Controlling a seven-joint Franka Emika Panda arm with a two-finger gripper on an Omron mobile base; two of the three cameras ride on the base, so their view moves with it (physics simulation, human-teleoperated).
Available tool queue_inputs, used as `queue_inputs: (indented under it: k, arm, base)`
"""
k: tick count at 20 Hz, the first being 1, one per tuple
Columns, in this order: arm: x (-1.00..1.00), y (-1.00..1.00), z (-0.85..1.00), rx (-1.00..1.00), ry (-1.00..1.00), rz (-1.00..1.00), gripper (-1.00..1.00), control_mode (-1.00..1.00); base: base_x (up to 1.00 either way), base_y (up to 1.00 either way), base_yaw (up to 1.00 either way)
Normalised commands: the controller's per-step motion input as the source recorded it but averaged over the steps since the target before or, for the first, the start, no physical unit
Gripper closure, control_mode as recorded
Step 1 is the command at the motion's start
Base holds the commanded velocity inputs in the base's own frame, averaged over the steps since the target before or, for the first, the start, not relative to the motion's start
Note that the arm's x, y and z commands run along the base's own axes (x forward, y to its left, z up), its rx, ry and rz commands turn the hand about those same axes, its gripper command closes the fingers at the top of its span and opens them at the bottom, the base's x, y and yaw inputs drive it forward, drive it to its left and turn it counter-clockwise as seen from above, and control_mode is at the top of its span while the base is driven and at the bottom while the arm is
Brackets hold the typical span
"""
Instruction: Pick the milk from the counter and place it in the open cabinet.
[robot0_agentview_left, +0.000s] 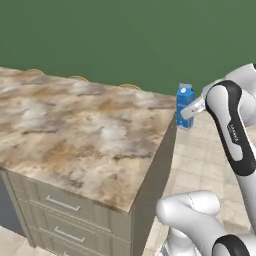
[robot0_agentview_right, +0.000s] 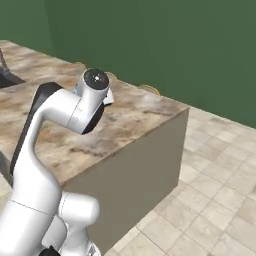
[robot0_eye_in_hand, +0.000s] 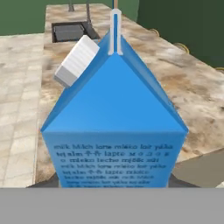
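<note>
The milk (robot0_agentview_left: 184, 106) is off the counter (robot0_agentview_left: 75, 130). In the left base view the blue carton stands upright in the air just past the counter's right end, over the tiled floor (robot0_agentview_left: 207, 165), with the green wall (robot0_agentview_left: 125, 35) behind it. The gripper (robot0_agentview_left: 192, 108) meets the carton from the right side; a pale finger (robot0_agentview_left: 190, 109) lies across its blue face. The jaws are spread wide around the carton.

In the hand view the milk (robot0_eye_in_hand: 113, 118) sits close to the camera, gable ridge uppermost, white cap (robot0_eye_in_hand: 77, 61) on the left slope, rows of small dark blue print across the lower face. Behind it the counter (robot0_eye_in_hand: 183, 83) runs away toward the far end, where the dark sink (robot0_eye_in_hand: 70, 31) is set in the stone and the base of the faucet (robot0_eye_in_hand: 87, 11) rises at its rim. The finger tips themselves cannot be made out in this view.

In the right base view the arm (robot0_agentview_right: 65, 112) bends over the counter (robot0_agentview_right: 130, 115); its joint covers the hand, and the carton cannot be picked out there.

Drawers (robot0_agentview_left: 60, 205) with bar handles face the near side of the counter.
</note>
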Motion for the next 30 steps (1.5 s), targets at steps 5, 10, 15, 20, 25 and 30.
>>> queue_inputs:
  k: [5,10,15,20,25,30]
  arm:
    - [0.00,0.00,0.00,0.00,0.00,0.00,1.00,1.00]
    - [0.00,0.00,0.00,0.00,0.00,0.00,1.00,1.00]
    - [0.00,0.00,0.00,0.00,0.00,0.00,1.00,1.00]
    - [0.00,0.00,0.00,0.00,0.00,0.00,1.00,1.00]
    - [0.00,0.00,0.00,0.00,0.00,0.00,1.00,1.00]
    - [0.00,0.00,0.00,0.00,0.00,0.00,1.00,1.00]
  base:
    - [0.00,0.33,-0.63]
    - [0.00,0.38,-0.56]
    - [0.00,0.38,-0.55]
    - [0.00,0.38,-0.55]
    - [0.00,0.32,-0.54]
    - [0.00,0.31,-0.53]
